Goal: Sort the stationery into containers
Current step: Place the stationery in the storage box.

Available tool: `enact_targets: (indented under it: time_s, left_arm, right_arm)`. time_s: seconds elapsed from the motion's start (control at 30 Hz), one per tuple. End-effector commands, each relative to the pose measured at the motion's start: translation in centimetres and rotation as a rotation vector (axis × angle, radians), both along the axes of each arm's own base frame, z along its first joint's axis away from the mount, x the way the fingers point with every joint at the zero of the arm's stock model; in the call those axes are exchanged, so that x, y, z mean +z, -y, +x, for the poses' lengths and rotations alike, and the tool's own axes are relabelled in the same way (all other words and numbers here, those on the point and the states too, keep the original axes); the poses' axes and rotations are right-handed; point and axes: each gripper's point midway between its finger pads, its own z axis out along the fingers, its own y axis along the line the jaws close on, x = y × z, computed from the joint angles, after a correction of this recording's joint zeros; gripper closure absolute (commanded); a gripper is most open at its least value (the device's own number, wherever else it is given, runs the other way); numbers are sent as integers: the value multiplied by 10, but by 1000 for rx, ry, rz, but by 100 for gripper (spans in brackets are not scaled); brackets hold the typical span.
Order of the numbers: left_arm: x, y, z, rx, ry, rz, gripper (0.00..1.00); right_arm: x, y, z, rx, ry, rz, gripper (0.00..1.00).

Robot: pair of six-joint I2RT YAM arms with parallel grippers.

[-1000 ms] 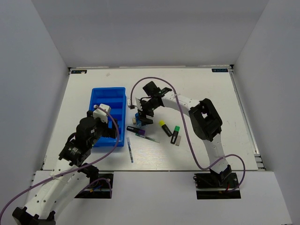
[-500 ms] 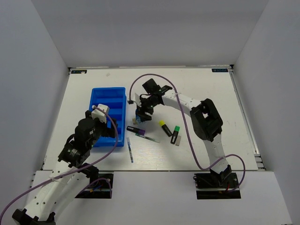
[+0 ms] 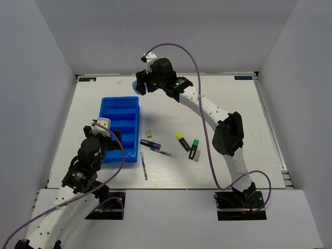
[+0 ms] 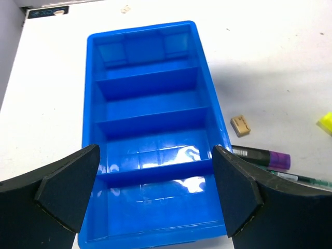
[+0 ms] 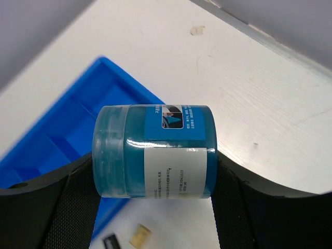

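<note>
My right gripper (image 3: 141, 85) is shut on the small blue-white round pot (image 5: 154, 151), which lies on its side between the fingers, held in the air past the far right corner of the blue divided tray (image 3: 120, 127). My left gripper (image 4: 155, 202) is open and empty over the tray's near end (image 4: 155, 236); its compartments look empty. The pale eraser (image 3: 149, 134), the purple-tipped marker (image 3: 150, 143), two thin pens (image 3: 163, 153) (image 3: 143, 166) and the yellow-capped (image 3: 182, 141) and green-capped (image 3: 194, 148) highlighters lie on the table right of the tray.
White walls close in the table at the back and both sides. The right arm (image 3: 207, 111) reaches past the stationery toward the back of the table. The eraser (image 4: 240, 125) and marker (image 4: 259, 155) lie just right of the tray in the left wrist view.
My right gripper has lifted the pot from beside the marker and carried it up and away to beyond the tray's far end. My left arm has moved a little to the left.
</note>
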Motion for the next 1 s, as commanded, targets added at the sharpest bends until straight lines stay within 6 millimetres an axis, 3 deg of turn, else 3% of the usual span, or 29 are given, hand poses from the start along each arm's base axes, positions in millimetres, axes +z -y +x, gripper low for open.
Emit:
enact_targets:
  time_s: [0.0, 0.17, 0.2, 0.23, 0.4, 0.43, 0.57, 0.97]
  left_arm:
    - [4, -8, 2, 51, 28, -6, 0]
    - [5, -11, 2, 66, 38, -5, 0]
    - [5, -12, 2, 70, 39, -3, 0]
    - [6, -14, 1, 76, 43, -6, 0]
    - [7, -17, 0, 91, 60, -7, 0]
    - [9, -17, 0, 94, 67, -10, 0]
    - [9, -17, 0, 94, 67, -9, 0]
    - [10, -18, -1, 94, 75, -13, 0]
  right_arm:
    - [23, -35, 5, -101, -125, 274, 100]
    - [12, -68, 2, -101, -212, 381, 100]
    - [9, -72, 3, -104, -212, 381, 100]
    - [18, -80, 5, -108, -186, 405, 100]
    - [3, -100, 14, -143, -143, 436, 100]
    - [8, -100, 19, -169, -120, 453, 100]
    - [-20, -104, 22, -216, -155, 436, 100]
    - [-44, -116, 22, -272, -159, 458, 100]
